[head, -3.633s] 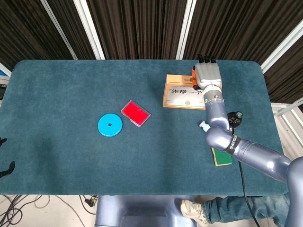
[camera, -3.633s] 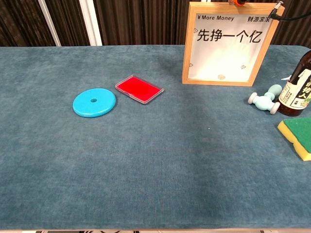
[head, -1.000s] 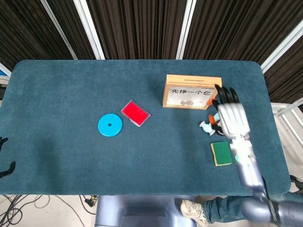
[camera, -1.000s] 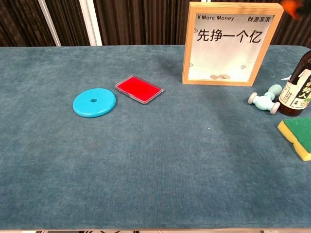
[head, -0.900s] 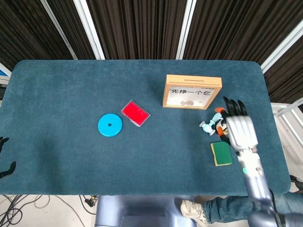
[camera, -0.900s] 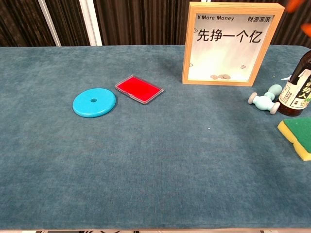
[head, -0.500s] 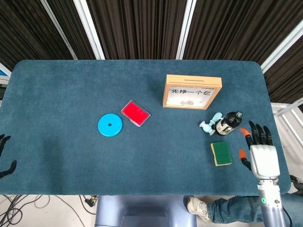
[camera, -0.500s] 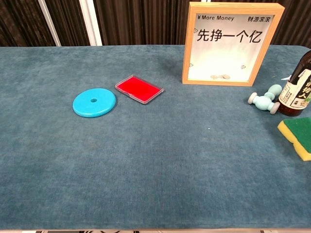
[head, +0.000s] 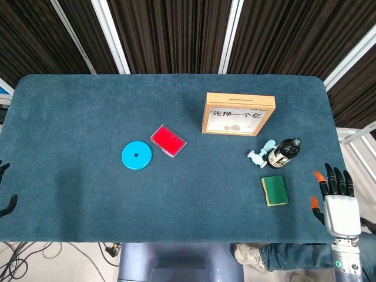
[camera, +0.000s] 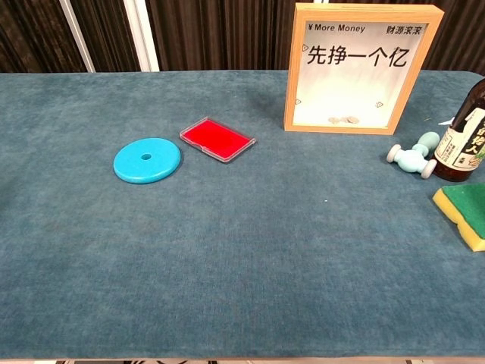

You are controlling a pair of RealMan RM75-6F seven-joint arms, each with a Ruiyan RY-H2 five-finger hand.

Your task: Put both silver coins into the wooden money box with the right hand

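Now the right robot hand hovers empty — fingers spread — beside the table.

The right hand is no longer above the money box; it is now back at the desk's near right corner, fingers spread and empty. Inside the box there are now two coins instead of one.

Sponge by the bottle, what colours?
Green top over a yellow base on the sponge; the chest view shows it best.
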